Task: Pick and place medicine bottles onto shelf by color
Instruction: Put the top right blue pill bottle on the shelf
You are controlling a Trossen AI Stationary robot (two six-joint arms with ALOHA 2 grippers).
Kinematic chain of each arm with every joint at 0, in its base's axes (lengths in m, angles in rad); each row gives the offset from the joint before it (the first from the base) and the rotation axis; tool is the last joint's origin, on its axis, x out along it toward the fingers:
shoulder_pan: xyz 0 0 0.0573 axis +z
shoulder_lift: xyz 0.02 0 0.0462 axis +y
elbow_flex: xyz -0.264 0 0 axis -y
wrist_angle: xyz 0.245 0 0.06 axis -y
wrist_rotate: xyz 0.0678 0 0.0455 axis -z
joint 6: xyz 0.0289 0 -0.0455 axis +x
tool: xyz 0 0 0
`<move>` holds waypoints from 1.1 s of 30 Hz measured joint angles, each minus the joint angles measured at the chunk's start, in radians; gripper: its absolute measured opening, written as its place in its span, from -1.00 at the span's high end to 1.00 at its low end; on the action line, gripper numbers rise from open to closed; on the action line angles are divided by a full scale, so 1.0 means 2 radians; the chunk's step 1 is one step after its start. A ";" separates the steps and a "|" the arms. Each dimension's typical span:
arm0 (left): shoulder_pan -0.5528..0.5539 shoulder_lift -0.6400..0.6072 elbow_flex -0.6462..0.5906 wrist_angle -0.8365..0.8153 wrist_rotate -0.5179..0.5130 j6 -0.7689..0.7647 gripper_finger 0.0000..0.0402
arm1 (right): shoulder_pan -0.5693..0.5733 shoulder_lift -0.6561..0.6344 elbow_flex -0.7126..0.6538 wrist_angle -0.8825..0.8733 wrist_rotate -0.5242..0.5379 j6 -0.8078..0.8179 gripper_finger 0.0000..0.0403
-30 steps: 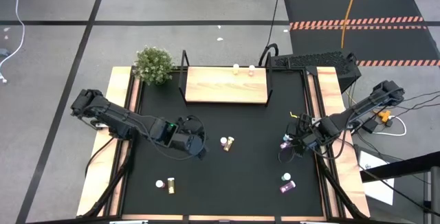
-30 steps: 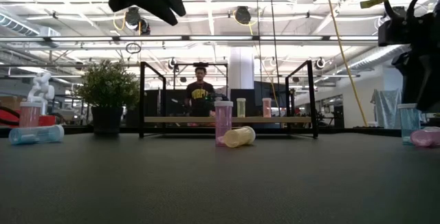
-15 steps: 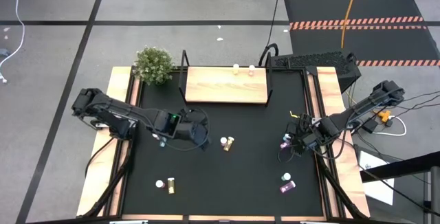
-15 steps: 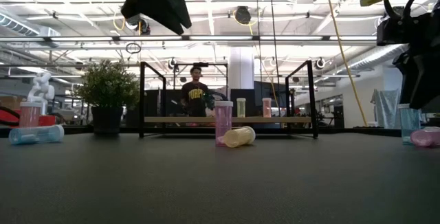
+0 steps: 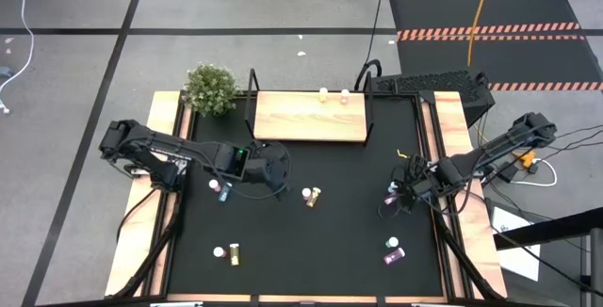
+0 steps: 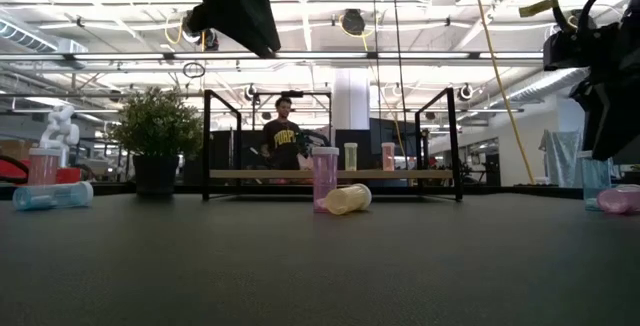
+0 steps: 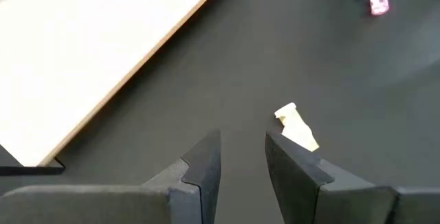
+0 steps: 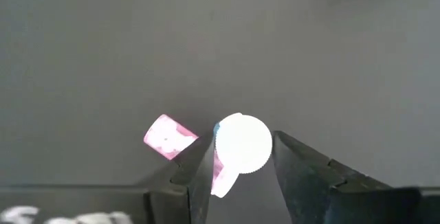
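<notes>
black mat (image 5: 320, 241) | shelf (image 5: 309, 117) at back | left fingers (image 7: 206, 165) spread, empty | right fingers (image 8: 199, 165) astride white-capped bottle (image 8: 242, 143)

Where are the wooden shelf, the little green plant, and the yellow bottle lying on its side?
shelf (image 5: 306, 119), high view, board.
plant (image 5: 210, 88), high view, leaves.
yellow bottle (image 6: 348, 199), low view, body.

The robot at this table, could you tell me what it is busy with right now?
It is sorting small medicine bottles onto the wooden shelf, where two bottles already stand at the back edge. The right pincer is down at the table's right side with its fingers around a white-capped bottle, a pink bottle lying beside it. The left pincer hangs empty and open above the mat near a yellow bottle.
</notes>
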 joint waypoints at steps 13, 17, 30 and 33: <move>0.025 0.000 0.000 -0.001 0.028 0.017 0.41 | -0.029 -0.024 -0.021 0.045 -0.044 -0.011 0.44; 0.025 0.000 0.000 -0.007 0.030 0.018 0.41 | -0.038 -0.044 -0.014 0.042 -0.056 -0.010 0.44; 0.025 -0.052 0.000 -0.134 0.039 -0.031 0.41 | -0.085 -0.008 0.084 0.119 -0.104 -0.019 0.44; 0.025 -0.078 0.001 -0.101 0.027 -0.052 0.41 | -0.101 0.039 0.119 0.162 -0.105 -0.070 0.44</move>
